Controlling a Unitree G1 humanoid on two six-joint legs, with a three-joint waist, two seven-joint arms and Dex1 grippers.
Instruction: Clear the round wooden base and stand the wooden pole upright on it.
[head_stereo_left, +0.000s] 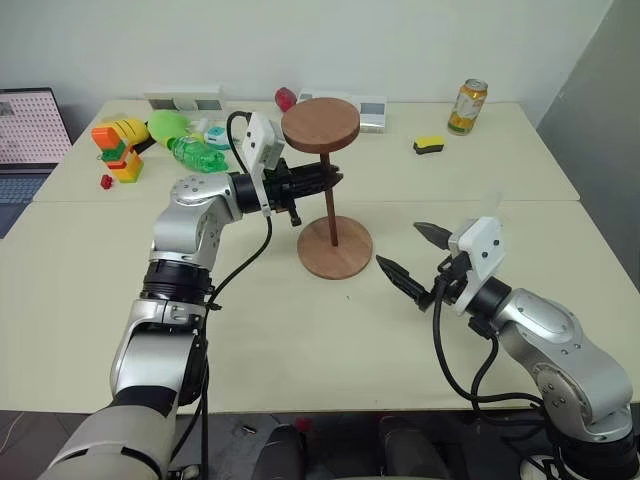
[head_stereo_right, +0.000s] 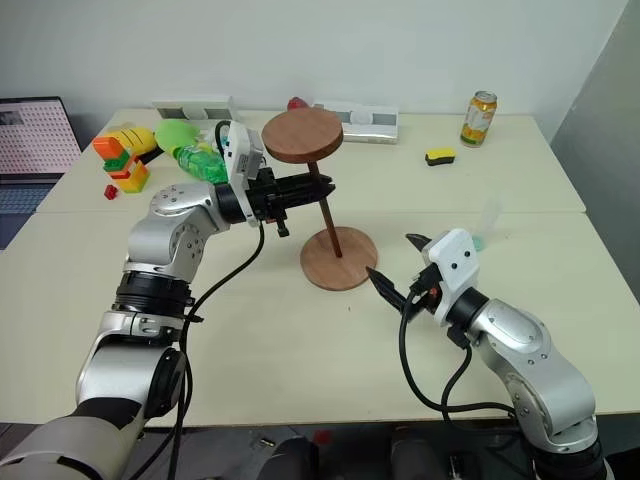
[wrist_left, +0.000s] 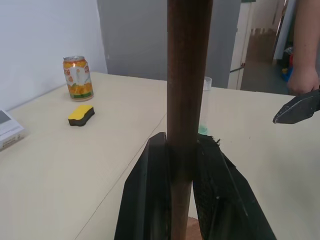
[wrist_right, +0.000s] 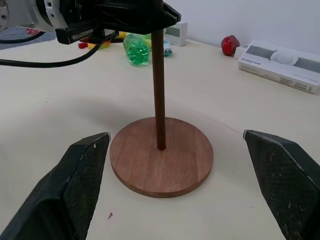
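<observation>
left end effector (head_stereo_left: 322, 181): clenched on wooden pole (head_stereo_left: 329, 205), mid-shaft, frame centre
right end effector (head_stereo_left: 415, 252): released, lower right
pole: we judge it stiff, light, top-heavy; hold mid-shaft
round wooden base (head_stereo_left: 335, 247): centre of desk (head_stereo_left: 120, 310), pole's foot at its hole

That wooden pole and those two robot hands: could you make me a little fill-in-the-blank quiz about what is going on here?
1. The left hand is shut on the wooden ____.
2. The pole's lower end sits at the centre of the round wooden base, and the smaller disc fixed to it is at the ____.
3. The right hand, beside the base, has its fingers ____.
4. On the far side of the table, next to the drink can, lies a yellow and black ____.

Missing words: pole; top; open; sponge
</observation>
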